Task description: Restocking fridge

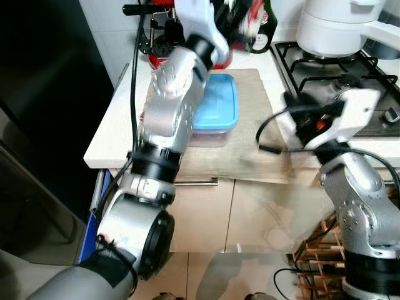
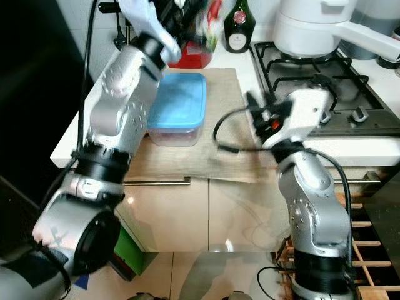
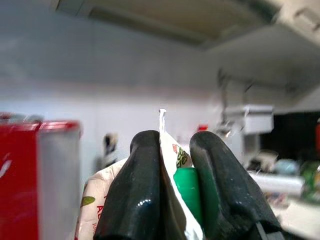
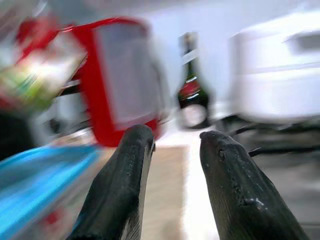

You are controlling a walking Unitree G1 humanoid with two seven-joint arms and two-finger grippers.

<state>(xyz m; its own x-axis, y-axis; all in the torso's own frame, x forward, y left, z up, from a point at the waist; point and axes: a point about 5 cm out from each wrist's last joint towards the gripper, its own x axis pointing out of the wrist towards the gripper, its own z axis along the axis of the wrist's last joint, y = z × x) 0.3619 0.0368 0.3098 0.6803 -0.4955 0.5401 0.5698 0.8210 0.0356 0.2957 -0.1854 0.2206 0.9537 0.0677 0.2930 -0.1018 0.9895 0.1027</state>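
My left gripper is shut on the top seam of a white carton with green and red print and a green cap. It is raised over the back of the counter, where the carton shows as a blur. A clear box with a blue lid rests on a beige mat under that arm. My right gripper is open and holds nothing. It hovers above the mat's right side, pointing at a dark green bottle.
A dark green bottle stands at the back of the counter. A white pot sits on the gas hob to the right. A dark fridge side is on the left, and a cupboard handle runs below the counter.
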